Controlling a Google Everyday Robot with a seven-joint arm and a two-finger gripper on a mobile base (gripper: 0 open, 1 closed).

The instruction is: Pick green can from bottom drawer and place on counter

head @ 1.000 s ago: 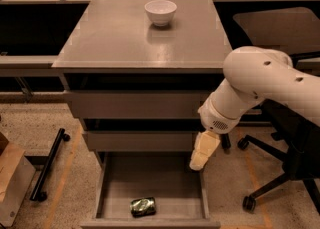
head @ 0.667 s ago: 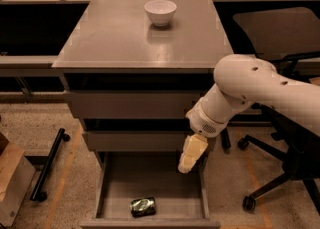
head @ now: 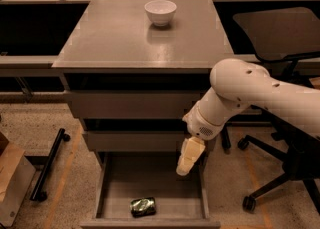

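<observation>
Camera view, frame bottom first. Can (head: 143,206) lies on its side at the front edge of the open bottom drawer (head: 150,183), slightly left of centre. It has not moved over the last second.

Gripper (head: 184,167) hangs over the drawer's right part, above the can and to its right, well apart from it. It holds nothing; how far open it is, cannot tell.

Change: over the last second the arm (head: 240,93) has swung leftward in frame, taking the gripper from the drawer's right edge to a spot over its interior.

Judgement: approach step, pick not yet started. More leftward and downward travel looks needed.

Further up: two upper drawers (head: 130,105) shut. Counter (head: 125,38) carries a bowl (head: 160,12) near its far edge.
</observation>
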